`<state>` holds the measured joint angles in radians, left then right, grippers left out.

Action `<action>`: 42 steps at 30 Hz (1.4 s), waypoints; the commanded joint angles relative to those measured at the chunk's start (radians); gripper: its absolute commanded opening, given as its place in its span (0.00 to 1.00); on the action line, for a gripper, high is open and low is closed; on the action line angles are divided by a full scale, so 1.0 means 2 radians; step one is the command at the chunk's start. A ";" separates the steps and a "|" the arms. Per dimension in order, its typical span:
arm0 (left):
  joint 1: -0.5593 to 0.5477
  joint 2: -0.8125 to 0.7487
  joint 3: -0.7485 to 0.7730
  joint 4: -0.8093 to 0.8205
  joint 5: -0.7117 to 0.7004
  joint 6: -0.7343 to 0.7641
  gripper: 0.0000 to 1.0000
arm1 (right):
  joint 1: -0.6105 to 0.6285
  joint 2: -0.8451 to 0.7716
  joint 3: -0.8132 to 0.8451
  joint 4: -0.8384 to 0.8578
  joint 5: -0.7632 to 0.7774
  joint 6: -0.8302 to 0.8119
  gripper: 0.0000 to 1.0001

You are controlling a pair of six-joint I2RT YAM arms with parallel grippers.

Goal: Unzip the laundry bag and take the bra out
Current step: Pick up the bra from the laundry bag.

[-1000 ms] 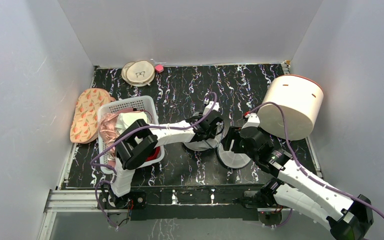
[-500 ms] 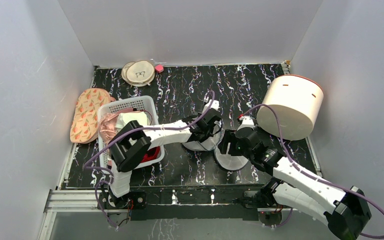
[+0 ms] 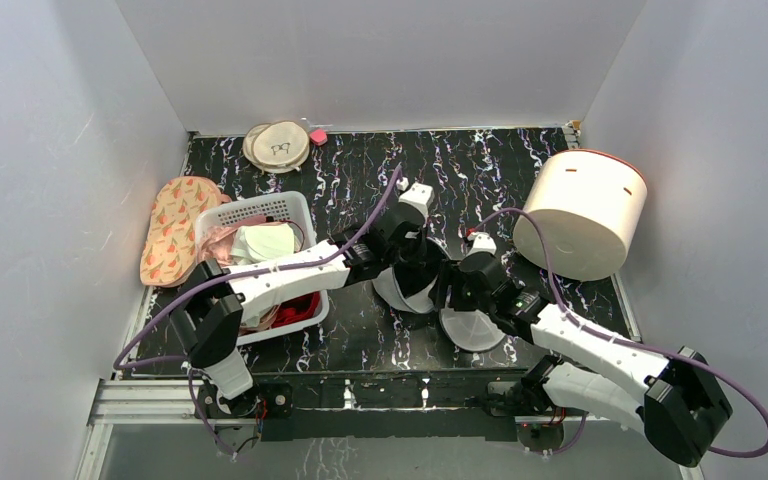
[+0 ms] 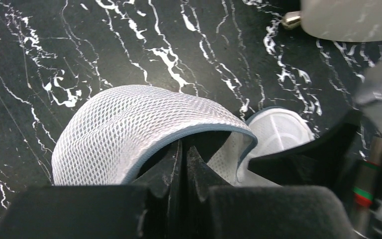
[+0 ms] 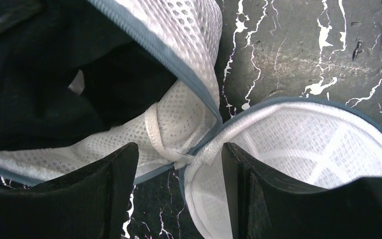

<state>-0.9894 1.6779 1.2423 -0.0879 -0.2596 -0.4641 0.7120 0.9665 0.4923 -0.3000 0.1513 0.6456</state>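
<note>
The laundry bag (image 4: 124, 119) sits open in two halves in the middle of the table (image 3: 360, 180). The left gripper (image 4: 181, 159) pinches the black bra inside one half and draws it up. The right gripper (image 5: 179, 149) is spread wide over the join.

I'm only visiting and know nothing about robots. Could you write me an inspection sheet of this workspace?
Surface: black table with white marbling.
Job's things: laundry bag unzipped into two halves, one lying flat, one lifted on edge; black bra inside the lifted half.
Clutter: basket of clothes, cream drum, beige discs, orange patterned pad.
Grippers: left gripper shut on the black bra; right gripper open, straddling the joint between halves.
Cables: purple cables run along both arms.
Surroundings: plain pale walls on three sides.
</note>
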 commanded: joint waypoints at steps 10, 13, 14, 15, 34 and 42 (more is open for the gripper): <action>0.002 -0.104 -0.006 0.006 0.119 0.043 0.00 | -0.002 0.021 -0.011 0.046 0.037 0.003 0.60; 0.001 -0.122 -0.013 0.010 0.141 0.052 0.00 | -0.002 0.014 -0.008 0.043 0.052 -0.004 0.60; 0.002 -0.127 -0.015 0.008 0.148 0.053 0.00 | -0.002 0.013 -0.003 0.037 0.057 -0.005 0.60; 0.003 -0.132 -0.018 0.007 0.160 0.055 0.00 | -0.002 0.011 0.002 0.031 0.063 -0.006 0.60; 0.015 -0.159 -0.076 0.018 0.353 0.155 0.00 | -0.008 -0.029 0.053 -0.005 0.060 -0.039 0.65; 0.016 -0.206 -0.111 0.118 0.360 0.167 0.00 | -0.008 -0.025 0.044 0.015 0.043 -0.041 0.73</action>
<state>-0.9611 1.3666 1.0420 -0.0101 0.4080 -0.1547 0.6991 0.9257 0.5472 -0.3325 0.2348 0.5713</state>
